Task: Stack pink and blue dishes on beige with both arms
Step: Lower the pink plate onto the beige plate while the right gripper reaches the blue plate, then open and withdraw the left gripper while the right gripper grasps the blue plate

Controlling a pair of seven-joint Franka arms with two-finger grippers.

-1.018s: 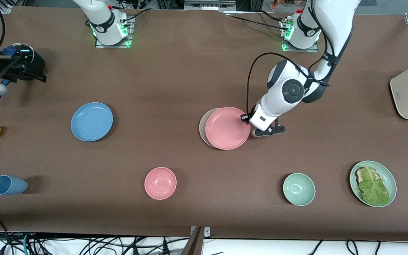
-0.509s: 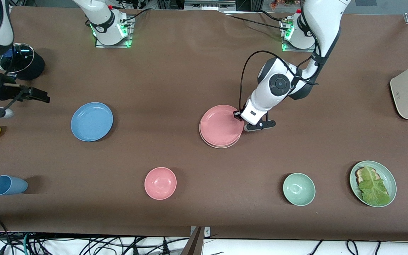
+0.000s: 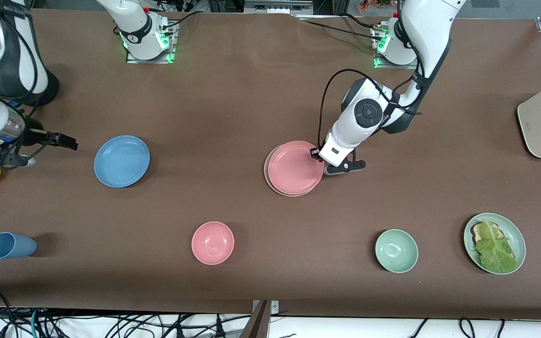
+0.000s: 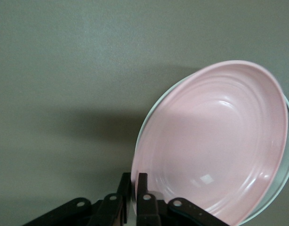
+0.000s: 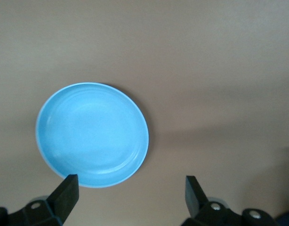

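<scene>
- Right gripper [image 3: 50, 149], fingers spread wide and empty, hovers beside the blue plate [image 3: 121, 161], which lies unstacked toward the right arm's end.
- Pink plate [image 3: 295, 167] rests on the beige plate [image 3: 267, 170]; left gripper [image 4: 135, 197] pinches its rim.

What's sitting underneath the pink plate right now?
The beige plate lies under the pink plate. Only a thin crescent of its rim shows toward the right arm's end; the rest is covered. The left claw pinches the pink plate's rim.
</scene>
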